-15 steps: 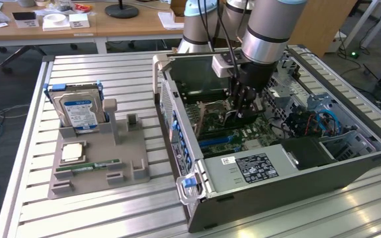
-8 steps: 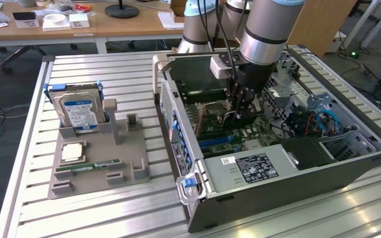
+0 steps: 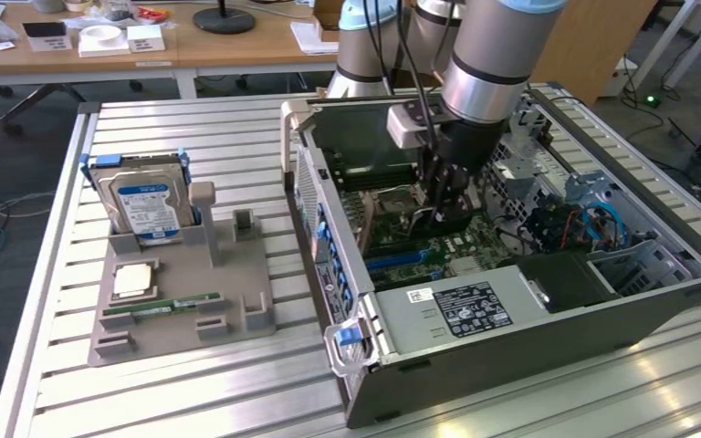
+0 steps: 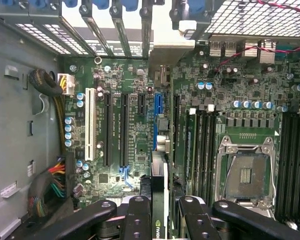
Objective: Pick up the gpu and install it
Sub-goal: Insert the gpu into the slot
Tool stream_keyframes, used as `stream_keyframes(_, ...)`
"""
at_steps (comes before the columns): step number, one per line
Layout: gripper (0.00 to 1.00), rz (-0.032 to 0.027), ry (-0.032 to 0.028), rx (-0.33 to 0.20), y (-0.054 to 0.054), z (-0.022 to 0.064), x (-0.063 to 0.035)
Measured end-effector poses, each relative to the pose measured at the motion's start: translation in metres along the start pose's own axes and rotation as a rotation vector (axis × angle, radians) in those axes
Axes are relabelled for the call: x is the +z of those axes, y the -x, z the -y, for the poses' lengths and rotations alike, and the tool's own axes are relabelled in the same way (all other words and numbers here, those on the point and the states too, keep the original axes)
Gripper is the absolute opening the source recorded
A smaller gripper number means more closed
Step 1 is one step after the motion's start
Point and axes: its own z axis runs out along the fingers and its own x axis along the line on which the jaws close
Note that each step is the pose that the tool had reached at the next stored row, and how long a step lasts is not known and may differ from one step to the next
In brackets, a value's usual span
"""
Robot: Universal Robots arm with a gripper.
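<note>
My gripper (image 3: 445,212) reaches down into the open computer case (image 3: 363,274), over the green motherboard (image 3: 448,246). In the wrist view its black fingers (image 4: 136,220) are shut on the gpu (image 4: 162,180), which I see edge-on as a thin card running away from the gripper (image 4: 159,206). The card's silver bracket (image 4: 169,52) lies at the case's rear slot openings. The card stands in line with the blue expansion slot (image 4: 157,107); I cannot tell whether it is seated in it.
Black slots (image 4: 124,127) and a white slot (image 4: 90,122) lie beside the card, with the open CPU socket (image 4: 244,172) on its other side. Cable bundles (image 4: 50,185) hang near the case wall. A grey fixture (image 3: 180,338) on the exterior view's left holds a hard drive (image 3: 143,196) and a RAM stick (image 3: 162,306).
</note>
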Motion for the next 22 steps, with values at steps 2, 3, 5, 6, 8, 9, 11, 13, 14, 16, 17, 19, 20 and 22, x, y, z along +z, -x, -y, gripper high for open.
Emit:
stream_keyframes(2, 0.26, -0.0001, 0.0001, 0.000, -0.001, -0.0003, 0.0012)
stream_keyframes(3, 0.26, 0.0001, 0.0000, 0.000, -0.001, -0.0006, 0.0021)
stream_keyframes(5, 0.26, -0.0001, 0.0000, 0.000, -0.001, -0.0016, 0.0035)
stream_keyframes(6, 0.26, -0.0002, 0.0001, 0.000, -0.001, -0.0024, 0.0039)
stream_keyframes(8, 0.26, -0.0003, 0.0002, 0.000, -0.001, -0.0041, 0.0045)
stream_keyframes(9, 0.26, -0.0002, 0.0001, 0.000, -0.001, -0.0049, 0.0049)
stream_keyframes(11, 0.26, -0.0001, 0.0001, 0.000, -0.001, -0.0067, 0.0057)
stream_keyframes(13, 0.26, 0.0000, 0.0000, 0.000, -0.001, -0.0083, 0.0078)
stream_keyframes(14, 0.26, -0.0001, 0.0001, 0.000, -0.001, -0.0090, 0.0088)
stream_keyframes(16, 0.26, -0.0001, 0.0001, 0.000, -0.001, -0.0103, 0.0111)
stream_keyframes(17, 0.26, -0.0003, 0.0002, 0.000, -0.001, -0.0104, 0.0114)
stream_keyframes(19, 0.26, -0.0001, 0.0001, 0.000, -0.001, -0.0114, 0.0124)
stream_keyframes(20, 0.26, -0.0001, 0.0000, 0.000, -0.001, -0.0118, 0.0130)
stream_keyframes(22, 0.26, -0.0002, 0.0001, 0.000, -0.001, -0.0128, 0.0140)
